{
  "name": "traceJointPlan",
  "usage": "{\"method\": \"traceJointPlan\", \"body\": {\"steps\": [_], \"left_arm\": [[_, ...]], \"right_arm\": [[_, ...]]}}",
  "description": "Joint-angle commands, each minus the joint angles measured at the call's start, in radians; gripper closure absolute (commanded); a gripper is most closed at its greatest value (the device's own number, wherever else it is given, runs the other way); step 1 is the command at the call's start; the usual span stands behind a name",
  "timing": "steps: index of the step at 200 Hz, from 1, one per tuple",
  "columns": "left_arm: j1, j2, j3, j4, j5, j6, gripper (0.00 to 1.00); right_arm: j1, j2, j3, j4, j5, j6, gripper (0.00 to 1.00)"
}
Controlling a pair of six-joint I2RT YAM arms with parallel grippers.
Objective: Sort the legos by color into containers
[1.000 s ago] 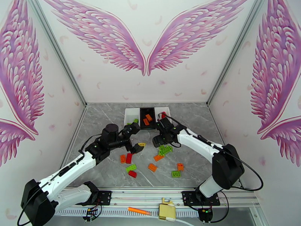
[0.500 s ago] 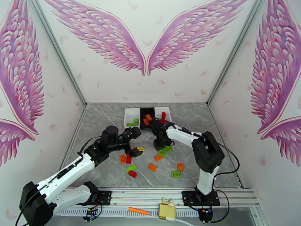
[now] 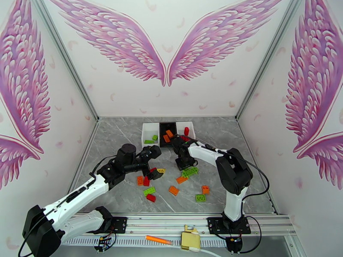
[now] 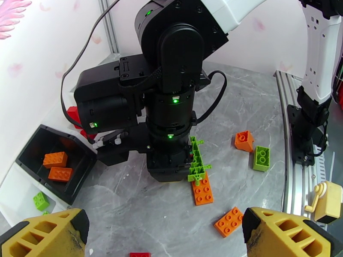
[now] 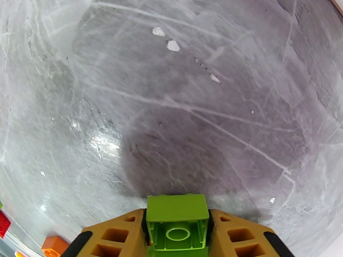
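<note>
The right gripper [image 5: 178, 238] pinches a green lego brick [image 5: 177, 217] low over the table (seemingly a shallow hold). The left gripper [image 4: 165, 234] gapes wide, empty. Swinging toward the left white bin [image 3: 148, 127], at eleven o'clock, the brick might twist loose.

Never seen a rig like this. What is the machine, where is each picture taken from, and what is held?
Two robot arms, left arm and right arm, are bolted to a grey table. One picture looks down from above and behind them; the others come from a camera on each wrist, yellow fingers at the bottom. Loose bricks, red, orange and green, lie on the table. At the back: left white bin with green bricks, black bin with orange, right white bin with red. The left gripper is open and empty; the right gripper is shut on a green brick.
</note>
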Motion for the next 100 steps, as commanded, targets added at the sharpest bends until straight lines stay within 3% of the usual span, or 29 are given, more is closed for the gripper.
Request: {"method": "traceJointPlan", "body": {"steps": [1,49,100], "left_arm": [[-0.004,-0.003,-0.028,0.021,0.015,0.001,0.01],[-0.003,-0.049,-0.063,0.049,-0.035,-0.017,0.01],[0.001,-0.130,-0.109,0.043,-0.119,-0.071,0.01]], "right_arm": [[-0.007,-0.037,0.018,0.008,0.031,0.013,0.66],[-0.009,-0.142,-0.016,0.152,0.017,0.030,0.66],[0.000,-0.229,-0.032,0.471,-0.108,0.032,0.67]]}}
